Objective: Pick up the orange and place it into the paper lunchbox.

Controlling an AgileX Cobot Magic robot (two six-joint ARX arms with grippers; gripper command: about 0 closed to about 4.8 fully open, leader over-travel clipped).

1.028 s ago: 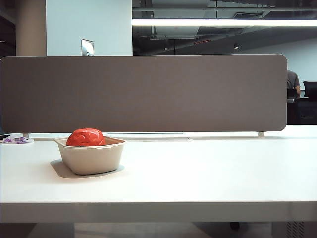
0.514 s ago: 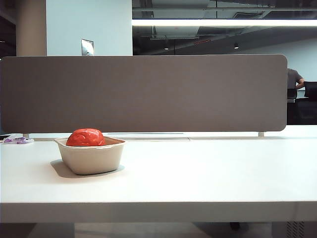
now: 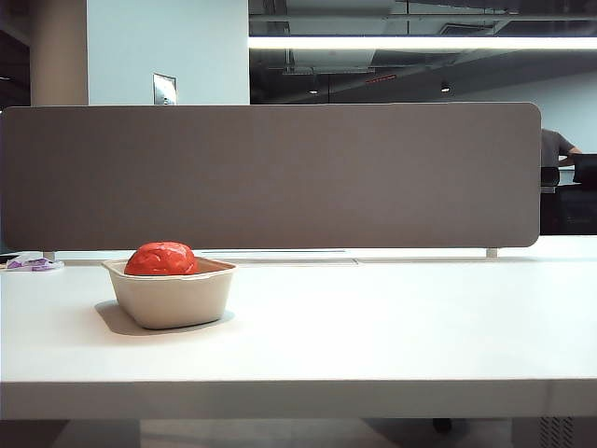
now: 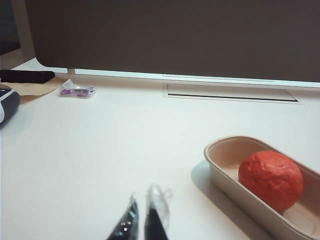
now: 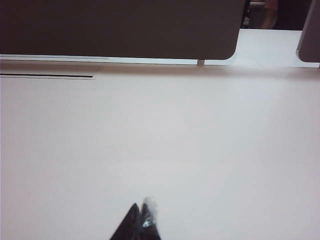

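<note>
moved: nothing on the table between the earlier exterior shots and now; only the person behind the far end of the grey divider panel (image 3: pixel 270 175) has shifted a little.
orange: the round, wrinkled, glossy red-orange fruit (image 3: pixel 161 259) sits inside the beige moulded-pulp rectangular lunchbox (image 3: pixel 173 297), toward its left end in the exterior view; you can call the placement done.
lunchbox: flat on the white tabletop (image 3: pixel 373 327), left of centre.
left gripper: the black fingers with clear wrap (image 4: pixel 142 220) are pulled back low over the table, near the box but not touching it; tips nearly together, nothing between them.
right gripper: the black fingers (image 5: pixel 140 220) are pressed together and empty, over bare table well away from the box.
risk: low. If you drive the left arm forward it could clip the light box rim and slide it. The fruit stands above the rim, so a knock could roll it out.
hidden: neither arm shows in the exterior view. The box's right-hand end is cut off in the left wrist view. The small purple-and-clear wrapper (image 4: pixel 76 90) by the divider is too small to identify.
</note>
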